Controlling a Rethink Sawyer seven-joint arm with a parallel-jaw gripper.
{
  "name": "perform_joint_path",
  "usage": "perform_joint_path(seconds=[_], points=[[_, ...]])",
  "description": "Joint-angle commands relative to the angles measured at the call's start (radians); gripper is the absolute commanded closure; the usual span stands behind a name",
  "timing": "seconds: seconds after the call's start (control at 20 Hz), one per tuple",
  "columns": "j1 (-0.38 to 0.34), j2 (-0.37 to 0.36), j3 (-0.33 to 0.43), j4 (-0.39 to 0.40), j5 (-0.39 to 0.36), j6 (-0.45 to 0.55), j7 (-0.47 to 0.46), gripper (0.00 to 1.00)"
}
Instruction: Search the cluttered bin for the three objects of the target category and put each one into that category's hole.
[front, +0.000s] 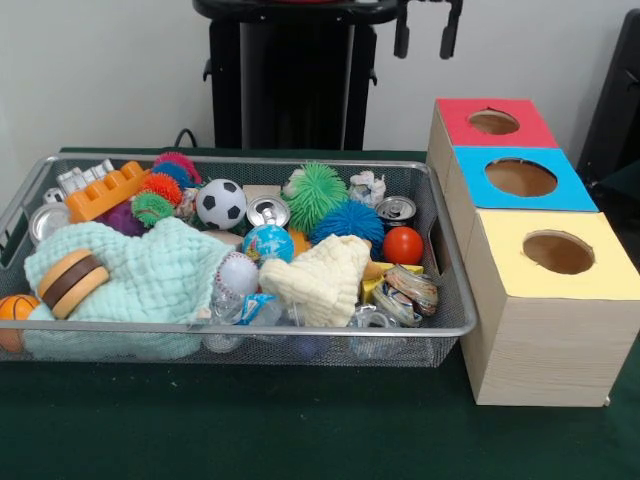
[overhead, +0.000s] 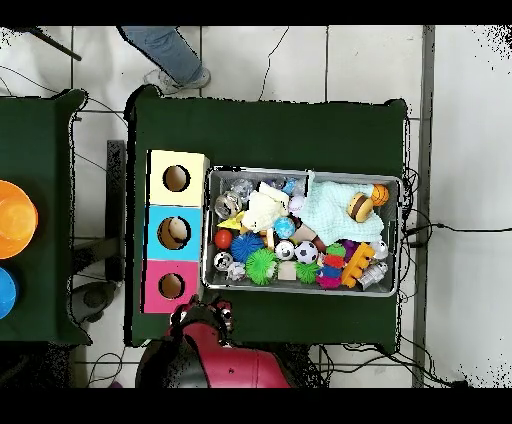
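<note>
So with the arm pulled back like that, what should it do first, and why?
Probably swing out over the bin toward one ball, perhaps the soccer ball, which lies uncovered on top. The gripper hangs open, holding nothing, away from the clutter.

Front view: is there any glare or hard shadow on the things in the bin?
Front view: even light, small glare on a can top and the red ball, only a soft shadow under the wire bin. Overhead view: no hard shadows either.

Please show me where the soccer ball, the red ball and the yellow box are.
soccer ball (front: 221, 203): front view, on its middle.
red ball (front: 403, 245): front view, on its middle.
yellow box (front: 520, 269): front view, on its top face.
</note>
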Motion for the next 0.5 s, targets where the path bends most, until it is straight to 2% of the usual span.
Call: perform_joint_path(seconds=[0.05, 0.5], points=[[-0.05, 0.087, 0.064, 0.033, -0.066, -0.083, 0.117, 0.0], [-0.06, 0.178, 0.06, -0.024, -0.093, -0.142, 0.128, 0.0]])
